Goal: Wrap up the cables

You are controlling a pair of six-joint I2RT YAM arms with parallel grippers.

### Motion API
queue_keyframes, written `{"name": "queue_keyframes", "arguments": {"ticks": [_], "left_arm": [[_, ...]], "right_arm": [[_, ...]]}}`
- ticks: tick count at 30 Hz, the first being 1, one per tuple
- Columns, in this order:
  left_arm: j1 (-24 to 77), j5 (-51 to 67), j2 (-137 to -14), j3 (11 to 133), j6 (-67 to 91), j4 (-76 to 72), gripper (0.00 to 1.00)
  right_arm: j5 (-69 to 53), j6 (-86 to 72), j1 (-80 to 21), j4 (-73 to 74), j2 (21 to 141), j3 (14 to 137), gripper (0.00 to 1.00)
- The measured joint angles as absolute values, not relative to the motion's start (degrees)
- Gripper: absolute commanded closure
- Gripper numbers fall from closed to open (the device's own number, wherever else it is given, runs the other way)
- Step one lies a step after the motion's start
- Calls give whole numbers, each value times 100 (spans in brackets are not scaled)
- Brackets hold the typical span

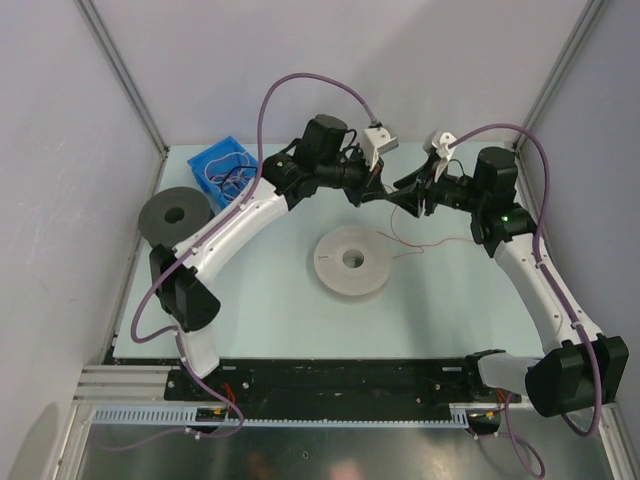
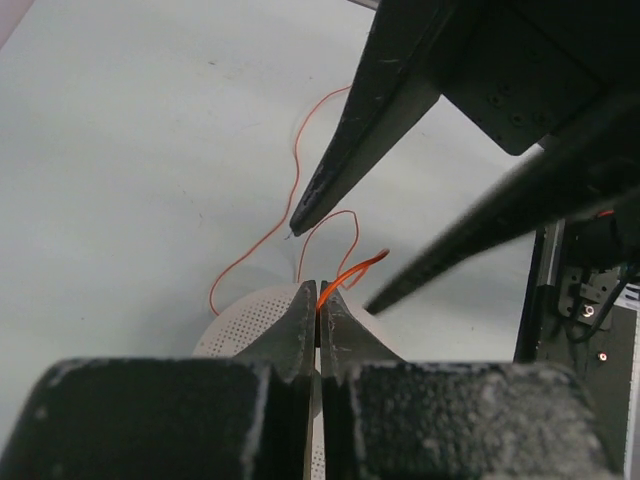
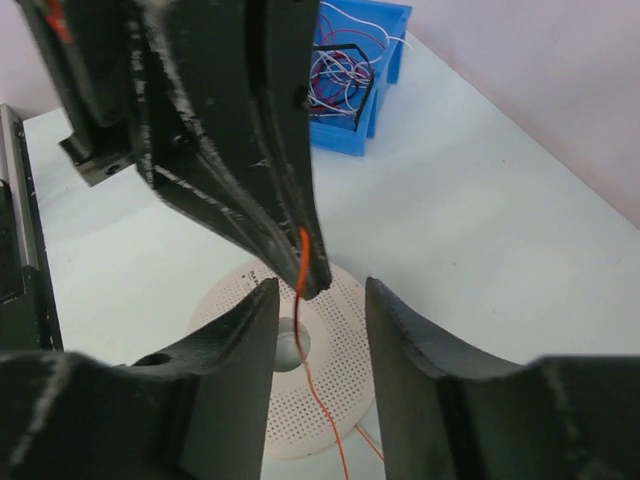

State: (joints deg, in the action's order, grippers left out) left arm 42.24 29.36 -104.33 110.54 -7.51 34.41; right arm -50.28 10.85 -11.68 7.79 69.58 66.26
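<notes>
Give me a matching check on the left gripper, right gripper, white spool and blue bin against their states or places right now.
Things:
1. left gripper
2. right gripper
3. white spool
4. blue bin

States or places:
A. open
B. far left corner of the table, loose wires inside
C. shut on the orange wire
D. flat near the table's middle

Pairs: 1-C, 2-A, 3-D, 4-B.
</notes>
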Motion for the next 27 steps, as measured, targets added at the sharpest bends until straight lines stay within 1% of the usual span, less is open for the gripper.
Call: {"name": "queue_keyframes", "arguments": {"ticks": [2,4,5,6,7,8,11,12,13,14,15,17,21,23,27], "left_arm": [[4226,2991,-10420,11010,-755,3439,100],[4226,3037,-10405,10936,-770,3420,100],[4226,3044,-10403,10903,-781,3413,100],[4226,3046,-10394,10862,-799,3398,97],[4226,3046,-10390,10825,-810,3393,91],[4226,3044,-10381,10787,-836,3391,81],[4222,3022,-10326,10720,-961,3393,38],[4191,3022,-10287,10689,-961,3387,26],[4167,3033,-10221,10645,-954,3387,16],[4123,3065,-10136,10586,-932,3389,8],[4047,3120,-10025,10514,-893,3393,5],[3782,3269,-9736,10318,-788,3385,2],[2963,3479,-8980,9640,-464,3288,1],[2541,3492,-8586,9100,-290,3203,1],[2373,3601,-8311,8138,-95,3179,1]], "right_arm": [[-4974,1190,-1168,781,6987,6611,74],[-4954,1306,-1168,794,6991,6595,89],[-4952,1358,-1168,799,6991,6593,95],[-4960,1415,-1168,819,6991,6591,97],[-4967,1485,-1168,838,6991,6591,99],[-4982,1542,-1168,878,6991,6589,99],[-5039,1758,-1149,1052,6989,6589,100],[-5061,1811,-1111,1118,6982,6587,100],[-5078,1844,-1074,1170,6973,6580,100],[-5133,1872,-982,1212,6945,6560,100],[-5201,1876,-873,1240,6895,6519,100],[-5339,1846,-543,1253,6753,6410,100],[-5627,1800,145,1269,6499,6265,100],[-5723,1813,379,1315,6394,6208,100],[-5822,2110,567,1621,6182,6086,100]]}}
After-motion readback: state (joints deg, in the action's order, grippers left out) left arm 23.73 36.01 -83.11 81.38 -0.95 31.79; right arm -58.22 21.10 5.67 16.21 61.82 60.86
